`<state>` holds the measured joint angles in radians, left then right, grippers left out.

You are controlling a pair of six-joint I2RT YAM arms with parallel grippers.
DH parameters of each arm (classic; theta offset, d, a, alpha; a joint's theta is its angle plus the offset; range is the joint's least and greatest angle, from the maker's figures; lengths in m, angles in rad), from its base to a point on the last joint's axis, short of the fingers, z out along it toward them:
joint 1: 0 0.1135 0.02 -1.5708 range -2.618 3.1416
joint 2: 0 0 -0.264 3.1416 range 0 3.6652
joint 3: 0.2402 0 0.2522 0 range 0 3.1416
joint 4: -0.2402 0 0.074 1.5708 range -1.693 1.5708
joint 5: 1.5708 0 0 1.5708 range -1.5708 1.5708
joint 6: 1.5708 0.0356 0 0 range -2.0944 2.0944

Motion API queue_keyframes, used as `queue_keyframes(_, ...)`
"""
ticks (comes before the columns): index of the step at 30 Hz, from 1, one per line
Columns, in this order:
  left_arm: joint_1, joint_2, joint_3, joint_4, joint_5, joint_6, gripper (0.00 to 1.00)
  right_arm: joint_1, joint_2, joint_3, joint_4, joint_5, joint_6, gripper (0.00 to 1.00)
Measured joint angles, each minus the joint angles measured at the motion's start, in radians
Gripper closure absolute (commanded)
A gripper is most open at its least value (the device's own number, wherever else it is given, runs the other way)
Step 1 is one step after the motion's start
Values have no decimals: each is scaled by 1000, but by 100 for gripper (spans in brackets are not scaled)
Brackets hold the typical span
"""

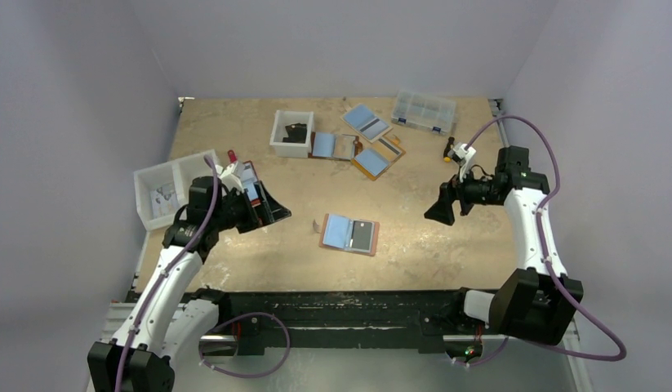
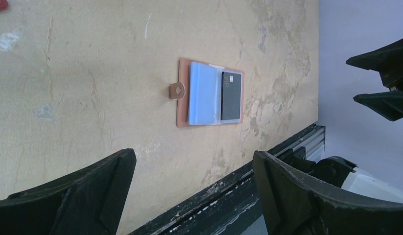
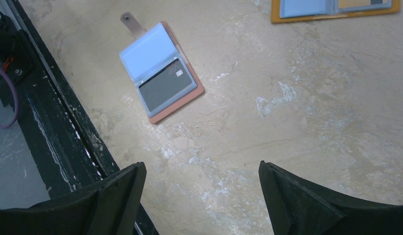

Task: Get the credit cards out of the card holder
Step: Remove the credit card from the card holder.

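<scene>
White arms [image 1: 165, 282] [image 1: 532, 233], black end effectors [image 1: 271, 211] [image 1: 441, 214]

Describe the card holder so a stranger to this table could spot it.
On the tan table, look at the near middle, just beyond the black rail. The card holder lies open there alone, tan-brown, light blue on one half and a dark grey card on the other; the orange wallets lie clustered at the far side.

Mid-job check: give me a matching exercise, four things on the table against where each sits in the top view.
1. tan-brown leather card holder
2. dark grey flat card
3. clear plastic compartment box
4. white square bin

A. far side, right of centre
B. lying open between the two arms
C. in the holder's right half
D. far side, left of centre

Pairs: 1-B, 2-C, 3-A, 4-D
</scene>
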<state>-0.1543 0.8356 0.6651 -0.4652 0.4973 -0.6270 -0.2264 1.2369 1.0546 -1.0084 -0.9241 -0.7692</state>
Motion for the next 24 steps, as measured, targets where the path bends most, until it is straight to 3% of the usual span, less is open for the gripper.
queue_keyframes(18,-23,-111,-21,-23,49,-72,3,-4,17,13,-12,-86,-63,1)
queue_keyframes(24,-24,-97,2,-83,46,-42,3,-4,-4,36,-39,-48,-111,1)
